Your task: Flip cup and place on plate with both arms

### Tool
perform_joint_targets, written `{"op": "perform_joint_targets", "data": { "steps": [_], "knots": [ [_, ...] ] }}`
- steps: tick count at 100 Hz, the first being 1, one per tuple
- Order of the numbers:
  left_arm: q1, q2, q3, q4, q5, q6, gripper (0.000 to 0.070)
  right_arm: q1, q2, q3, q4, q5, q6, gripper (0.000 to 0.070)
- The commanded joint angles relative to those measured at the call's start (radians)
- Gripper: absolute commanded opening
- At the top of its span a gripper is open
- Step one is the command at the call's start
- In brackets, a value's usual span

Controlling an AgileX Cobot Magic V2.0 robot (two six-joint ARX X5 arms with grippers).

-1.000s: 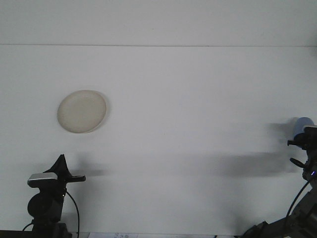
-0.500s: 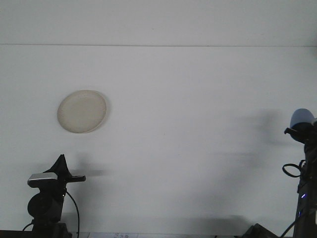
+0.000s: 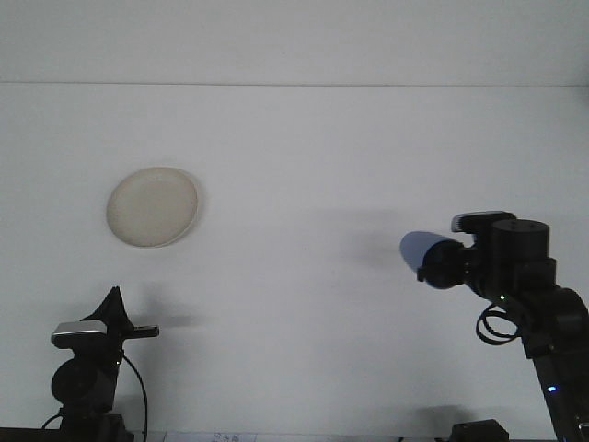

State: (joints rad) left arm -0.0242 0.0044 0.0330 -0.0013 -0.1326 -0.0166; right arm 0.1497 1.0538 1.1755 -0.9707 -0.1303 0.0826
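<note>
Blue cup (image 3: 420,249) sideways, airborne; cream plate (image 3: 152,206) far left.

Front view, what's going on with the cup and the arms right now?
The right gripper holds a blue cup up off the table, tipped on its side and pointing left toward the middle. The left gripper sits low at the near left, holding nothing, and its fingers are nearly closed. The plate lies bare on the left of the table, well apart from the cup. So the cup is picked up but not yet on the plate.
</note>
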Motion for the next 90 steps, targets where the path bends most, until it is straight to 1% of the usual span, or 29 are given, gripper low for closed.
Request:
{"op": "perform_joint_targets", "data": {
  "steps": [1, 19, 38, 52, 65, 73, 77, 80, 90],
  "knots": [
    [0.0, -0.001, -0.019, 0.01, -0.001, -0.003, 0.0015, 0.077, 0.047, 0.037, -0.063, 0.0, -0.001, 0.0001],
    [0.0, -0.001, -0.019, 0.01, -0.001, -0.003, 0.0015, 0.27, 0.18, 0.051, -0.124, 0.0, 0.002, 0.0001],
    [0.0, -0.001, -0.019, 0.01, -0.001, -0.003, 0.0015, 0.429, 0.331, 0.051, -0.126, 0.0, 0.007, 0.0001],
    [0.0, -0.002, -0.019, 0.01, -0.002, -0.003, 0.0015, 0.499, 0.419, 0.051, -0.122, 0.01, 0.007, 0.0001],
    [0.0, -0.001, -0.019, 0.01, -0.001, -0.003, 0.0015, 0.539, 0.47, 0.051, -0.122, 0.05, 0.007, 0.0001],
    [0.0, -0.001, -0.019, 0.01, -0.001, -0.003, 0.0015, 0.554, 0.488, 0.051, -0.116, 0.052, 0.007, 0.0007],
    [0.0, -0.001, -0.019, 0.01, -0.001, -0.003, 0.0015, 0.559, 0.494, 0.051, -0.114, 0.053, 0.007, 0.0032],
    [0.0, -0.001, -0.019, 0.01, -0.001, -0.003, 0.0015, 0.561, 0.494, 0.051, -0.113, 0.053, 0.007, 0.0083],
    [0.0, -0.001, -0.019, 0.01, -0.001, -0.003, 0.0015, 0.568, 0.495, 0.052, -0.099, 0.053, 0.008, 0.0339]
  ]
}}
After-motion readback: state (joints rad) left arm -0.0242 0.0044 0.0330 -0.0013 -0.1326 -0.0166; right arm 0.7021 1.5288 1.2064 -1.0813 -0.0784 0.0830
